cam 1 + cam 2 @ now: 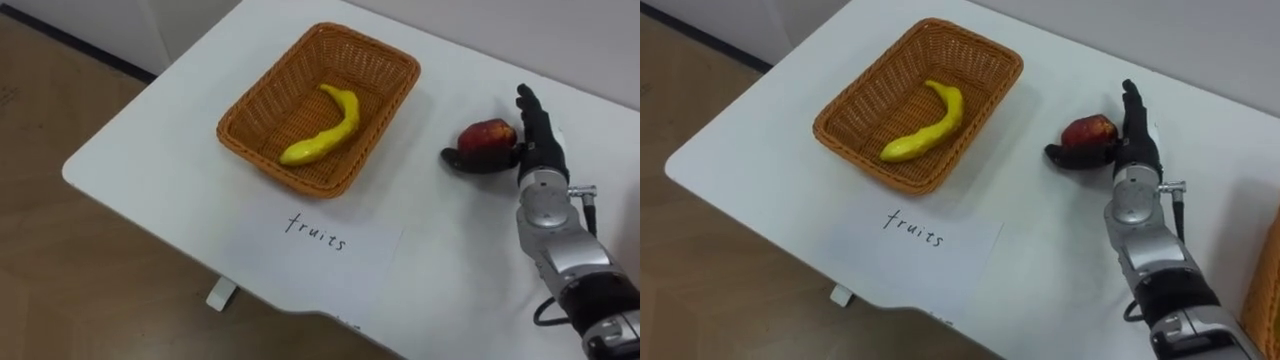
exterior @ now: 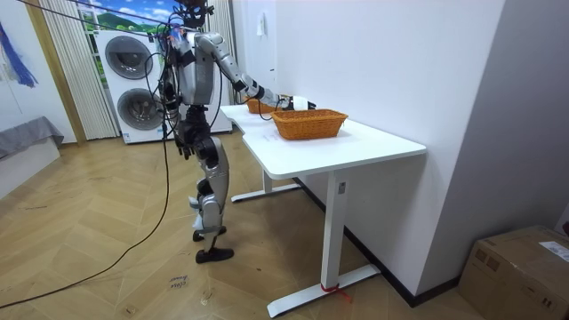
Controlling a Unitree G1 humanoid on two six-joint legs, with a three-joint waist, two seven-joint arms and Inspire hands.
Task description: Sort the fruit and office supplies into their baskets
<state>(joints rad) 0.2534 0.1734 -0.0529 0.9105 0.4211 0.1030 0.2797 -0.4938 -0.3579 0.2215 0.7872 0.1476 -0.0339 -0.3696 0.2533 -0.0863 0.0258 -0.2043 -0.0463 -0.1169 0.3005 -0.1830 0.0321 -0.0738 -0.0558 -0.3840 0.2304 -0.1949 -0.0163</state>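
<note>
A home laundry corner: stacked washing machines point(image 2: 129, 82) (parquet floor point(image 2: 107, 267)) beside a desk point(image 2: 356, 147).

Two baskets: left basket point(image 1: 862, 106), right basket point(image 1: 1270, 290); one banana point(image 1: 925, 125); one apple point(image 1: 1088, 131); one paper label point(image 1: 920, 232).

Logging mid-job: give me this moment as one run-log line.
step: fruit pickup | right hand: open at apple, right of basket | banana: in basket | apple: not yet in basket
</note>
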